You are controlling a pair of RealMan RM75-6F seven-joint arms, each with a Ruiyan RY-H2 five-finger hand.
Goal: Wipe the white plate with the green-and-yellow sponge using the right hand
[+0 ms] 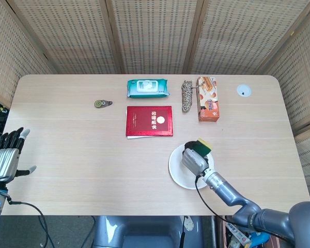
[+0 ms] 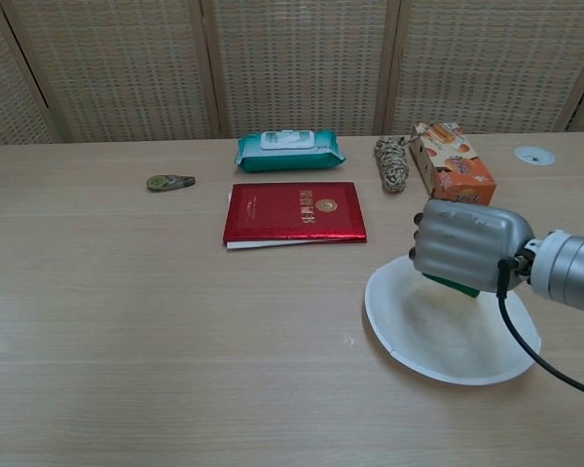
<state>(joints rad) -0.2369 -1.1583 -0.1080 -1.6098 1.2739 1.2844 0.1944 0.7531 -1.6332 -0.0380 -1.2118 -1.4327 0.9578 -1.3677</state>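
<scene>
The white plate (image 1: 178,173) (image 2: 438,342) lies on the table right of centre, near the front edge. My right hand (image 1: 195,160) (image 2: 462,245) is over the plate's far half and grips the green-and-yellow sponge (image 1: 202,145) (image 2: 455,284), whose underside is down at the plate surface. The hand hides most of the sponge and the middle of the plate. My left hand (image 1: 6,156) hangs off the table's left edge with its fingers spread and nothing in it; it shows only in the head view.
A red booklet (image 1: 149,121) (image 2: 294,211) lies just behind and left of the plate. Further back are a wet-wipes pack (image 1: 147,88), a twine bundle (image 1: 186,95) and an orange box (image 1: 207,98). A small tape measure (image 1: 101,104) sits at the left.
</scene>
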